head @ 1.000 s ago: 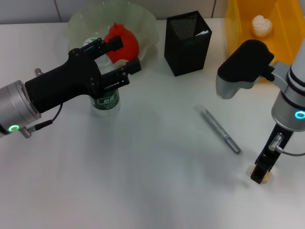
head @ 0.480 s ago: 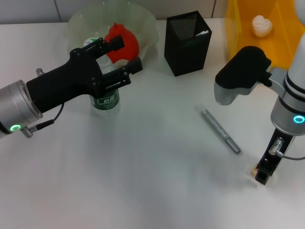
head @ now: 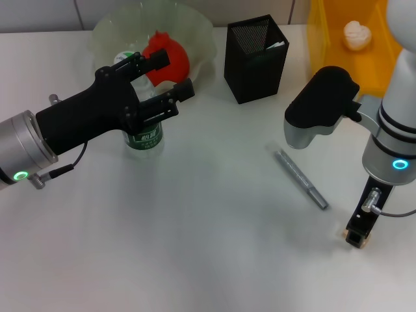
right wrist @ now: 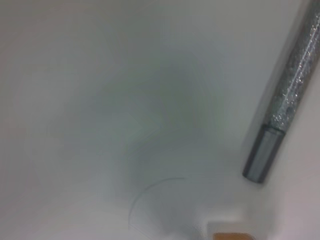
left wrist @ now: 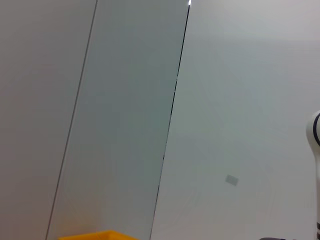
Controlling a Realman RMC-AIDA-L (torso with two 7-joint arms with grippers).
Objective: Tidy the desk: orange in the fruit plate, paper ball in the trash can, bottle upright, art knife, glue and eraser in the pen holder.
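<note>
Fingers of the left gripper [head: 162, 81] spread wide above the upright bottle [head: 143, 138]; the right gripper [head: 358, 235] stands on the eraser [head: 365, 242], grip unclear. Its wrist camera shows the glitter pen's [right wrist: 285, 102] tip beside it.

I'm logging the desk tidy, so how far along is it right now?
Partly done: the orange sits in the fruit plate, the paper ball in the trash can, the bottle stands upright. In hand: the right gripper is down on the eraser; the left gripper is above the bottle. Left: the glitter glue lies on the desk. I can't see the art knife.
</note>
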